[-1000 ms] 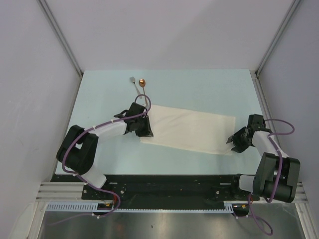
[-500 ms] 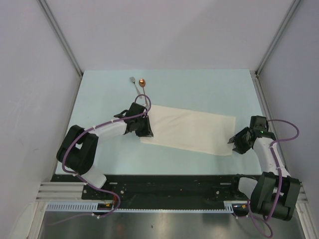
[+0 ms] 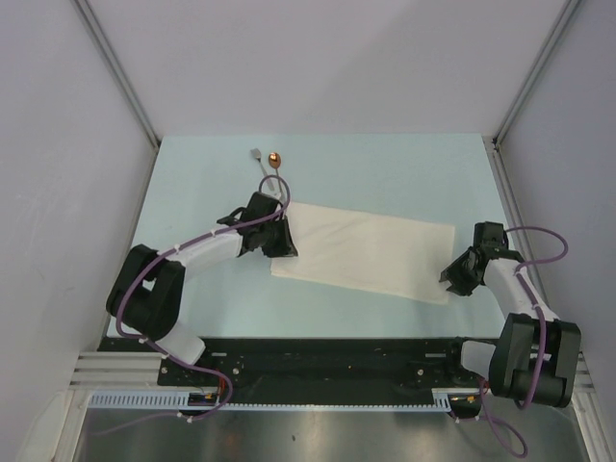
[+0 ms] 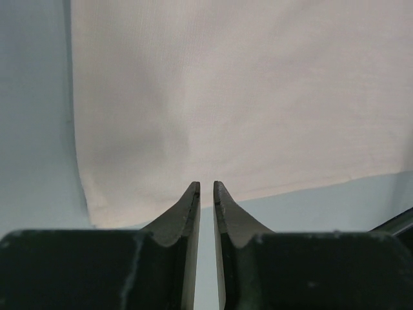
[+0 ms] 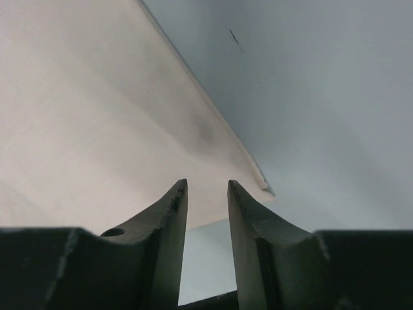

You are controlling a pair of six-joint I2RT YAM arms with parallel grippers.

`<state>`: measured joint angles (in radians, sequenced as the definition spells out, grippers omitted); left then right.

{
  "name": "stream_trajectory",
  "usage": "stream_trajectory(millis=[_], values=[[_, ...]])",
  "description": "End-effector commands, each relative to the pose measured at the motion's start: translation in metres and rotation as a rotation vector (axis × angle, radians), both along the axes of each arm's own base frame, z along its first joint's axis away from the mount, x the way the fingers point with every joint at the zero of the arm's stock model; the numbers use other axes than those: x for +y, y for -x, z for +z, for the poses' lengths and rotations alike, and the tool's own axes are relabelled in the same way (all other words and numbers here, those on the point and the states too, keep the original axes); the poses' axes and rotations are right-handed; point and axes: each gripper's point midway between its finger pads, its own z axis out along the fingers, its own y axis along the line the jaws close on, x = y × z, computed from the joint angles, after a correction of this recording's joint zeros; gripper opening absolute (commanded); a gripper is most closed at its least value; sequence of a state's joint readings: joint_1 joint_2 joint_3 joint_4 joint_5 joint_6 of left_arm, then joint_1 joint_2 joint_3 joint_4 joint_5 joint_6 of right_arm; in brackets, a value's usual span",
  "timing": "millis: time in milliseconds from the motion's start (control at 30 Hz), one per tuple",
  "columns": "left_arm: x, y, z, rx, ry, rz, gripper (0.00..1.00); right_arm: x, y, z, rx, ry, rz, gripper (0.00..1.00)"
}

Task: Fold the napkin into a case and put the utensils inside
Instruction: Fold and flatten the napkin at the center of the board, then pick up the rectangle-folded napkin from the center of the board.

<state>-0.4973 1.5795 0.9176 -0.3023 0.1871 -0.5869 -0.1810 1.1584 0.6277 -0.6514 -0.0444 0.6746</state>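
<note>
While my left claw (image 4: 206,186) sits nearly closed with the napkin (image 4: 245,97) edge at its tips, I cannot tell whether cloth is pinched; my right claw (image 5: 207,184), jaws apart over the corner ahead, could catch one layer and skew the fold.

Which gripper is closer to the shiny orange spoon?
Left. The left gripper sits near the spoon, at the napkin's left end; the right gripper is far off at its right end.
</note>
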Motion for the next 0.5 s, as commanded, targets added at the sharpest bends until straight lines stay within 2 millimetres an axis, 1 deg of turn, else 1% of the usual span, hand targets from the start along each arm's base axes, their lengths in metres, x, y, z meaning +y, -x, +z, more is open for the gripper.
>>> stream_trajectory(millis=[0, 33, 67, 100, 133, 167, 200, 233, 267, 300, 333, 367, 400, 433, 467], values=[[-0.010, -0.038, 0.037, -0.108, 0.078, 0.047, 0.18, -0.008, -0.025, 0.005, -0.050, 0.042, 0.049, 0.36], [-0.013, -0.049, 0.039, -0.128, 0.087, 0.069, 0.19, -0.007, -0.030, 0.006, -0.055, 0.043, 0.065, 0.36], [-0.013, -0.057, 0.040, -0.136, 0.097, 0.079, 0.20, -0.007, -0.038, 0.009, -0.060, 0.044, 0.083, 0.36], [-0.014, -0.063, 0.039, -0.140, 0.100, 0.083, 0.19, -0.007, -0.040, 0.010, -0.064, 0.051, 0.113, 0.38], [-0.016, -0.073, 0.044, -0.154, 0.106, 0.098, 0.20, -0.005, -0.043, 0.011, -0.071, 0.047, 0.136, 0.38], [-0.015, -0.078, 0.036, -0.141, 0.090, 0.112, 0.20, -0.002, -0.046, 0.012, -0.088, 0.052, 0.157, 0.40], [-0.017, -0.081, 0.037, -0.143, 0.093, 0.111, 0.21, -0.001, -0.047, 0.013, -0.098, 0.058, 0.179, 0.47], [-0.019, -0.086, 0.042, -0.155, 0.090, 0.102, 0.21, 0.003, -0.047, 0.015, -0.106, 0.035, 0.197, 0.50], [-0.018, -0.089, 0.039, -0.156, 0.077, 0.104, 0.21, 0.005, -0.045, 0.016, -0.096, 0.027, 0.204, 0.52], [-0.020, -0.090, 0.040, -0.162, 0.080, 0.092, 0.21, 0.006, -0.051, 0.026, -0.119, 0.032, 0.214, 0.57], [-0.023, -0.093, 0.043, -0.188, 0.091, 0.069, 0.21, 0.011, -0.053, 0.031, -0.135, 0.012, 0.236, 0.61], [-0.024, -0.093, 0.044, -0.187, 0.095, 0.063, 0.21, 0.014, -0.053, 0.035, -0.136, 0.000, 0.251, 0.62], [-0.025, -0.092, 0.040, -0.171, 0.096, 0.053, 0.21, 0.012, -0.060, 0.046, -0.157, 0.008, 0.256, 0.65], [-0.028, -0.096, 0.044, -0.182, 0.101, 0.043, 0.22, 0.013, -0.060, 0.049, -0.155, 0.004, 0.256, 0.66], [-0.030, -0.099, 0.045, -0.182, 0.104, 0.041, 0.22, 0.012, -0.064, 0.052, -0.167, 0.005, 0.256, 0.68]])
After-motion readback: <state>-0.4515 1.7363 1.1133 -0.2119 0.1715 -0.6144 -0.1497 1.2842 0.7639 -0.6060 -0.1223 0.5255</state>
